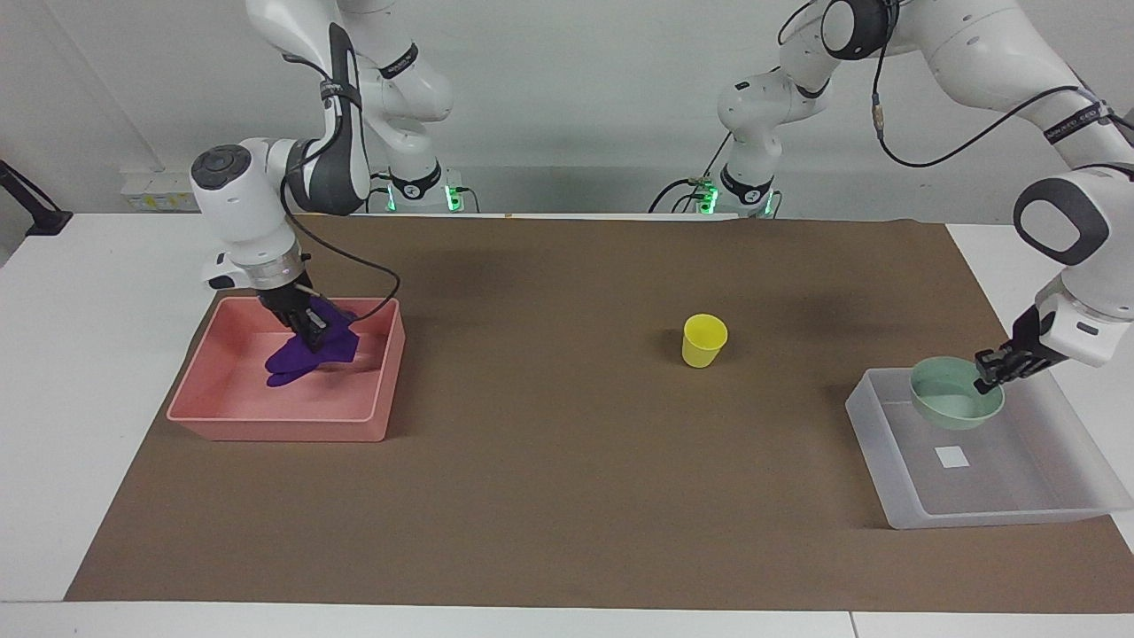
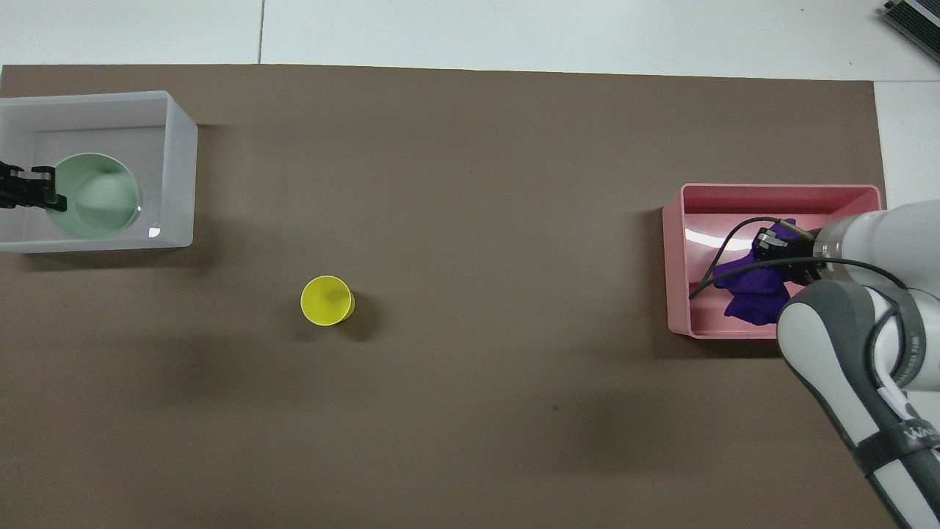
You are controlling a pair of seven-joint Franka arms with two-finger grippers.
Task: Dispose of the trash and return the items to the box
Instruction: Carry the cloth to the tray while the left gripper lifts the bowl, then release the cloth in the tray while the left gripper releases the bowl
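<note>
My left gripper (image 1: 990, 372) is shut on the rim of the mint-green bowl (image 1: 955, 406) and holds it, slightly tilted, over the translucent box (image 1: 1019, 512). In the overhead view the bowl (image 2: 95, 195) covers the box's label. My right gripper (image 1: 312, 330) is shut on the purple rag (image 1: 301, 361) and holds it low inside the pink tray (image 1: 283, 427). The rag hangs down into the tray; I cannot tell whether it touches the floor. The yellow cup (image 1: 704, 339) stands upright on the brown mat, between the tray and the box.
The brown mat (image 1: 567, 496) covers most of the white table. The pink tray (image 2: 675, 257) sits at the right arm's end and the box (image 2: 182, 169) at the left arm's end. The cup (image 2: 327, 300) stands alone on the mat.
</note>
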